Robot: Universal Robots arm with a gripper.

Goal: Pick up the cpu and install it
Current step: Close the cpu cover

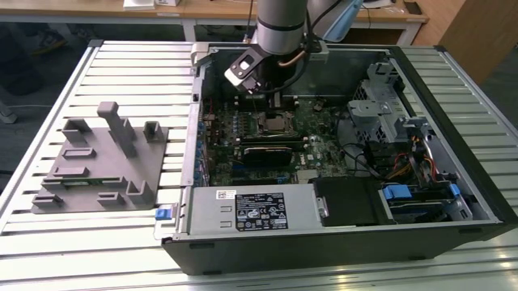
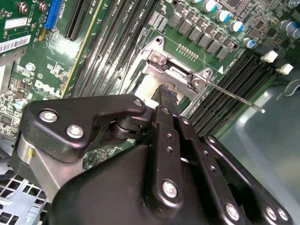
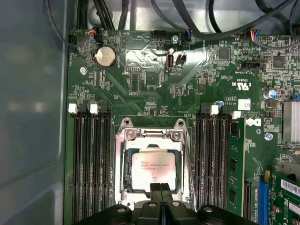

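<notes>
Cpu [image 3: 151, 171]: square, silver top, thin dark rim, seated flat in socket [image 3: 123, 140], memory slots [image 3: 89, 159] either side. Pincer [image 3: 161, 188] clenched, empty, tips over cpu edge. Slatted white surface [image 1: 121, 66]: grey tray [image 1: 89, 182] at exterior view's left, open case [image 1: 324, 251] right. Wooden desks [image 1: 97, 9] behind. Case walls close around board.

You see a table [image 1: 121, 66] made of pale metal slats, which run from the exterior view's left to its right. Two things lie directly on it. Toward the exterior view's left a grey plastic tray [image 1: 97, 167] sits flat on the slats, with upright blocks on top. Just beside it, toward the exterior view's right, an open computer case [image 1: 324, 251] lies on its side. A small blue piece [image 1: 164, 213] sits between them at the case's corner; perhaps it belongs to the case.
</notes>
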